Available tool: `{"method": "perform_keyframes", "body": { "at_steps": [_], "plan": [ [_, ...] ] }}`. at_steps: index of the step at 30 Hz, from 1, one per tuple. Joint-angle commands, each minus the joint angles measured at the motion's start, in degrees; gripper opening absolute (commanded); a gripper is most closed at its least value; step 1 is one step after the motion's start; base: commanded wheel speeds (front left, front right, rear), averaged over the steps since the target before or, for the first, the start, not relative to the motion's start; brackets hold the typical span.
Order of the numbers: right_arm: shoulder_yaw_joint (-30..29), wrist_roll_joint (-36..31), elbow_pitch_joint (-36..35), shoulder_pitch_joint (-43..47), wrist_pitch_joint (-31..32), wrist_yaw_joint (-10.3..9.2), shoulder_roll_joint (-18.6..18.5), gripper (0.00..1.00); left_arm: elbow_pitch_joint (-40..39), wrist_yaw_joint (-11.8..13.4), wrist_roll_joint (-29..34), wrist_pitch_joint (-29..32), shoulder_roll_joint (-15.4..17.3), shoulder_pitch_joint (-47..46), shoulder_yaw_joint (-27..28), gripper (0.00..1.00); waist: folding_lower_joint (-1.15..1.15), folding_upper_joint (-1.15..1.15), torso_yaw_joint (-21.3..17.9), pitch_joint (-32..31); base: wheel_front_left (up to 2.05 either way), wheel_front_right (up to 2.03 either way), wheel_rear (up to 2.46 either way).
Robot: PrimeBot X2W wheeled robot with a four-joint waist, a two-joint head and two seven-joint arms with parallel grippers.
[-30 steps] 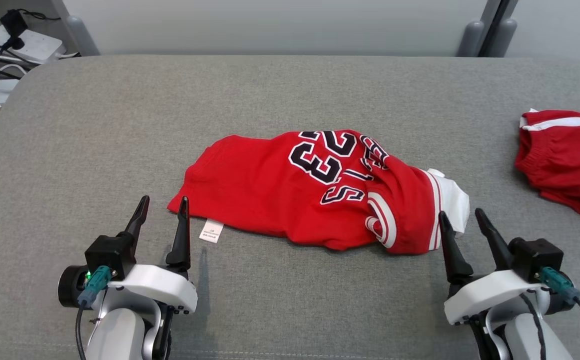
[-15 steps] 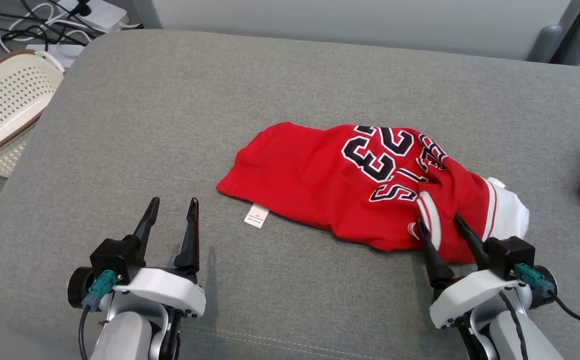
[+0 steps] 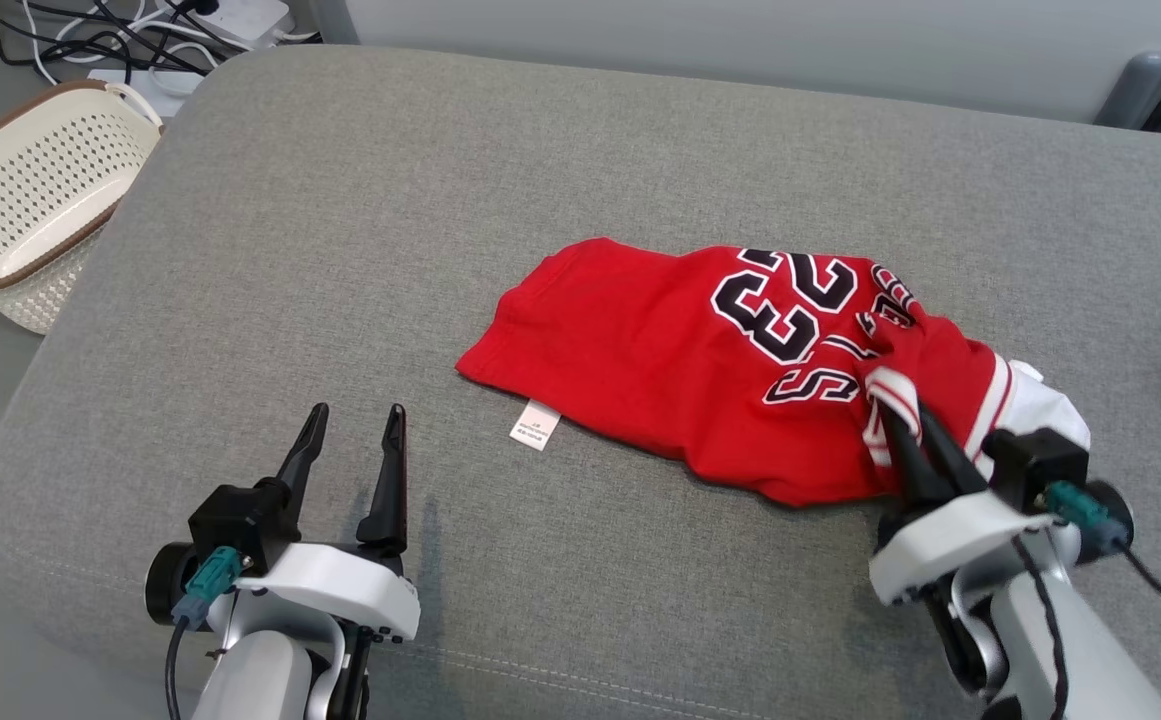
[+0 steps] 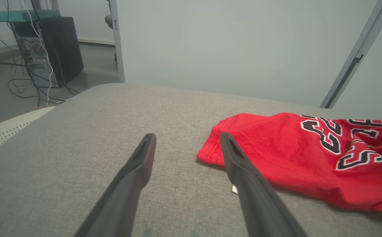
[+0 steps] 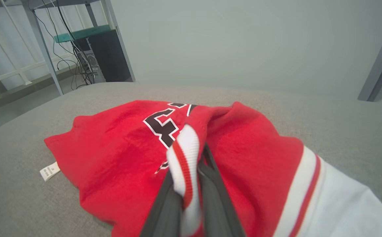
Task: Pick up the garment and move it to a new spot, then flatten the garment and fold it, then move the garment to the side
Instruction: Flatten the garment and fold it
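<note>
Slippage is my first worry: my right gripper (image 3: pixel 904 415) pinches only the narrow white-and-red striped trim (image 5: pixel 184 154) at the near right end of the garment (image 3: pixel 660 345), and if I lift fast, I judge the weight of the rest of the red jersey could pull that thin band out of my grip. A second risk is that the jersey hangs bunched from this single point and lands in the new spot more crumpled than it lies now, which would make the flattening harder; its right end, with the white panel, already looks rucked. Dragging it low across the grey cushion (image 3: pixel 340 200) could also catch the cloth on the weave and roll the hem or the white label (image 3: pixel 532 425) under. On the right my jaws stand nearly together, with the trim squeezed between them and rising past the tips in the right wrist view. My left gripper (image 3: pixel 358 412) sits low over the cushion near its front edge, jaws spread wide, holding and touching nothing, a little apart from the jersey's left corner. The jersey lies on the cushion, number side up, right of centre before me
</note>
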Motion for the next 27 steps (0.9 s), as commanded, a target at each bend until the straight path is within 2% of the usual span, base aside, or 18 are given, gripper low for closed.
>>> {"method": "perform_keyframes", "body": {
  "at_steps": [1, 4, 7, 11, 15, 16, 17, 18, 23, 27],
  "plan": [
    [1.08, 0.45, -2.50, -2.39, -0.36, 0.24, 0.38, 0.00, -1.46, 0.44, -0.05, -0.34, 0.76, -1.03, 1.56, 1.00, 0.00, 0.00, -0.08, 0.11, 0.00, 0.00, 0.00],
    [-0.71, 1.42, -7.64, -5.67, -0.36, 0.24, -0.54, 0.00, -1.19, 0.41, -0.23, -0.34, 0.76, -1.18, 1.38, 1.00, 0.00, 0.00, -0.33, 0.42, 0.00, 0.00, 0.00],
    [-2.80, 0.85, -7.52, -9.47, -0.36, 0.24, -3.58, 0.00, -0.93, 0.36, -0.39, -0.34, 0.76, -1.51, 1.13, 1.00, 0.00, 0.00, -0.37, 0.70, 0.00, 0.00, 0.00],
    [-5.25, -0.23, -2.94, -16.22, -0.36, 0.24, -7.65, 0.00, -0.70, 0.19, -0.70, -0.34, 0.75, -2.38, 0.25, 1.00, 0.00, 0.00, 0.12, 1.40, 0.00, 0.00, 0.00],
    [-7.89, -2.60, 7.96, -22.33, -0.36, 0.24, -10.56, 0.00, -0.27, 0.13, -1.10, -0.34, 0.75, -3.42, -1.29, 1.00, 0.00, 0.00, 1.21, 2.24, 0.00, 0.00, 0.00],
    [-8.98, -3.10, 11.23, -23.61, -0.36, 0.24, -11.00, 0.25, -0.19, 0.12, -1.23, -0.34, 0.75, -3.61, -1.70, 1.00, 0.00, 0.00, 1.57, 2.36, 0.00, 0.00, 0.00],
    [-10.34, -3.31, 14.76, -24.82, -0.10, 0.24, -11.24, 0.78, -0.10, 0.12, -1.38, -0.34, 0.75, -3.75, -2.13, 1.00, 0.00, 0.00, 1.95, 2.43, 0.00, 0.00, 0.00],
    [-11.48, -3.61, 17.78, -25.97, 0.00, 0.24, -11.44, 1.00, -0.03, 0.14, -1.51, -0.34, 0.75, -3.85, -2.53, 1.00, 0.00, 0.00, 2.30, 2.48, 0.00, 0.00, 0.00],
    [-14.90, -6.21, 25.43, -28.41, -0.27, 0.24, -11.61, 1.00, 0.21, 0.46, -1.73, -0.34, 0.75, -3.50, -3.04, 1.00, 0.00, 0.00, 2.38, 2.35, 0.00, 0.00, 0.00],
    [-16.68, -6.01, 23.17, -25.01, -0.33, 0.24, -10.37, 1.00, 0.34, 0.40, -1.55, -0.34, 0.75, -3.00, -2.70, 1.00, 0.00, 0.00, 0.84, 1.86, 0.00, 0.00, 0.00]
  ]
}}
